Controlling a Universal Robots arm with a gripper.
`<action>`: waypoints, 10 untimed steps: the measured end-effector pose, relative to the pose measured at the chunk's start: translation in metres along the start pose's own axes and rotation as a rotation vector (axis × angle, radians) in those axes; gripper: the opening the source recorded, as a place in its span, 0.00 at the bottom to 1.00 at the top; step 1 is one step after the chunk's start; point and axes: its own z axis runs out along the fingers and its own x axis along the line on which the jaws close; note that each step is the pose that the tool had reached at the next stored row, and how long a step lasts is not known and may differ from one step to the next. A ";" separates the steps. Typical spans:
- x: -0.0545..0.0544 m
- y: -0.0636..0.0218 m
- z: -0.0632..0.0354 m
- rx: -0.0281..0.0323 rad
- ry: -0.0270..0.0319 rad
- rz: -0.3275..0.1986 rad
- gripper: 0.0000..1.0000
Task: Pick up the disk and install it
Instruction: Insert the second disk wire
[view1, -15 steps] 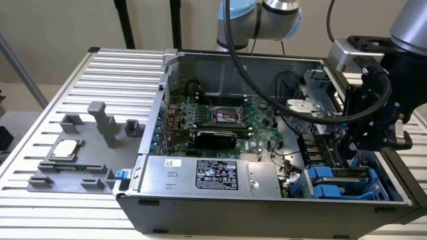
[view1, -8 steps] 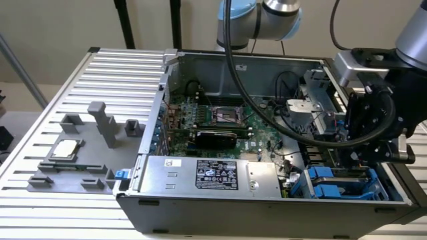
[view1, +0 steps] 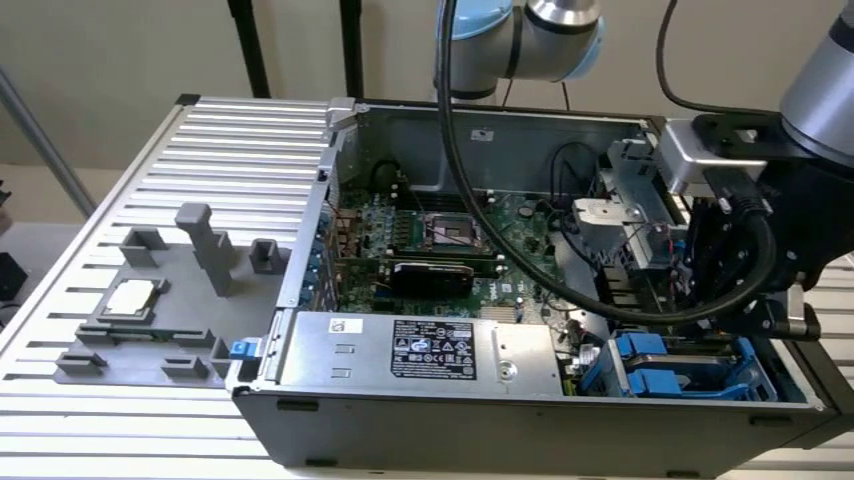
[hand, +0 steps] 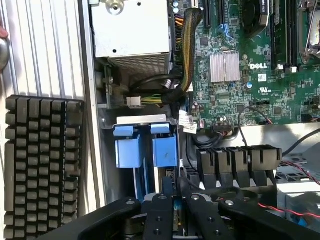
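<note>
We find an open computer case (view1: 534, 420) lying on its side on a slatted metal table (view1: 240, 130), interior facing up. The robot arm (view1: 814, 90) reaches over the case at the exterior view's right, trailing thick black cables across the opening.

Inside the case, a silver power supply (view1: 414, 345) with a printed label lies along the near wall. The green motherboard (view1: 514, 215) occupies the floor beyond it. Outside the case, to the exterior view's left, a grey fixture (view1: 200, 250) with upright posts rests on the table.

In the case's near corner at the exterior view's right sits the blue drive cage (hand: 145, 147), its two blue tabs side by side.

In the wrist view the gripper (hand: 175, 192) hangs inside the case, just beside the blue tabs and near a row of black cable connectors. Its two black fingers (hand: 166, 200) stand close together, clamped on a thin object between them. We take this object to be the disk (hand: 175, 220), seen edge-on. It presents only a narrow strip with traces of blue and yellow; label and metal face cannot be made out. We cannot tell whether it touches the cage.

A small square silver processor chip (view1: 130, 297) lies on the fixture, well apart from the case.
</note>
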 end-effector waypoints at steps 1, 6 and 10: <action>0.000 0.0005 0.0008 0.0042 -0.0023 -0.002 0.00; 0.001 0.0032 0.0051 0.0280 -0.0102 -0.012 0.00; 0.001 0.0056 0.0081 0.0427 -0.0130 -0.018 0.00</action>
